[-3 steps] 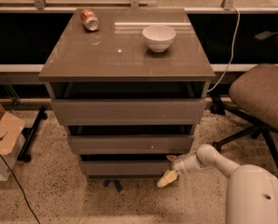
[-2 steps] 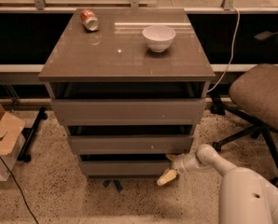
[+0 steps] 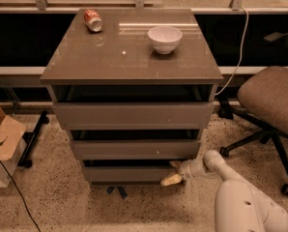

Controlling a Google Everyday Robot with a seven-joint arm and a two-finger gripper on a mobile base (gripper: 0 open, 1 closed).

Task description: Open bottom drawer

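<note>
The bottom drawer (image 3: 129, 173) is the lowest of three grey-brown fronts on the cabinet (image 3: 134, 115), and it sits slightly set back under the middle drawer. My gripper (image 3: 173, 172) is at the right end of the bottom drawer's front, reaching in from the right. It is open, with one finger (image 3: 174, 164) at the front's top edge and the cream-coloured finger (image 3: 171, 180) at its lower edge. My white arm (image 3: 240, 202) fills the lower right.
A white bowl (image 3: 165, 38) and a tipped red can (image 3: 93, 20) sit on the cabinet top. An office chair (image 3: 272, 105) stands to the right, with a cable hanging behind it. A cardboard box (image 3: 1, 139) and a black stand are on the left.
The gripper stays at the right end of the bottom drawer. My arm's white body has shifted left and further into view. The drawers have not moved.
</note>
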